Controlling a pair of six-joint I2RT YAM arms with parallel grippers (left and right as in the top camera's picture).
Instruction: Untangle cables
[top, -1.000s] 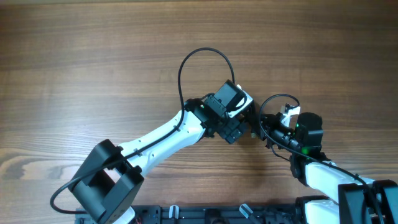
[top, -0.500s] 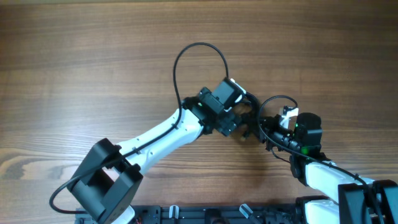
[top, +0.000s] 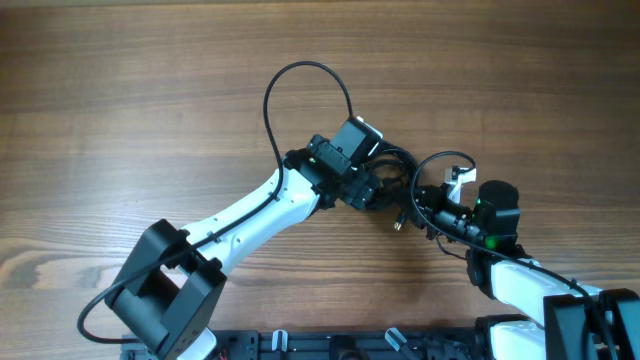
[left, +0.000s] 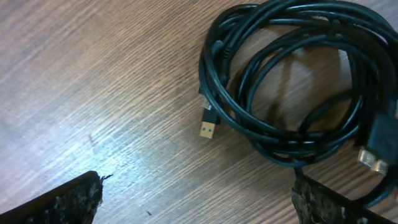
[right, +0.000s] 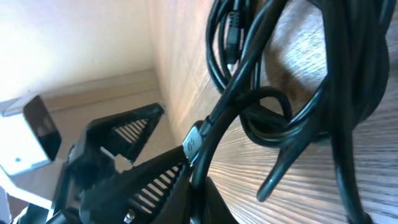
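The cables (top: 400, 172) lie as a tangled black bundle on the wooden table between my two grippers. In the left wrist view the bundle (left: 292, 81) fills the upper right, with a metallic USB plug (left: 208, 129) sticking out at its left. My left gripper (left: 199, 186) is open and empty over bare wood just short of the bundle; it also shows in the overhead view (top: 366, 188). My right gripper (right: 199, 177) is shut on one cable (right: 214, 130) near a plug body; overhead it (top: 426, 205) sits at the bundle's right edge. A loose plug tip (top: 397, 225) lies below the bundle.
The left arm's own thicker wire (top: 300, 85) loops high above its wrist. The right arm's wire (top: 445, 160) arcs over its gripper. The wooden table (top: 150, 100) extends to the left and the far side. A black rail (top: 330, 345) runs along the near edge.
My left gripper has drawn back up and to the left, uncovering more of the bundle. The right gripper has stayed in place, still shut on its cable.
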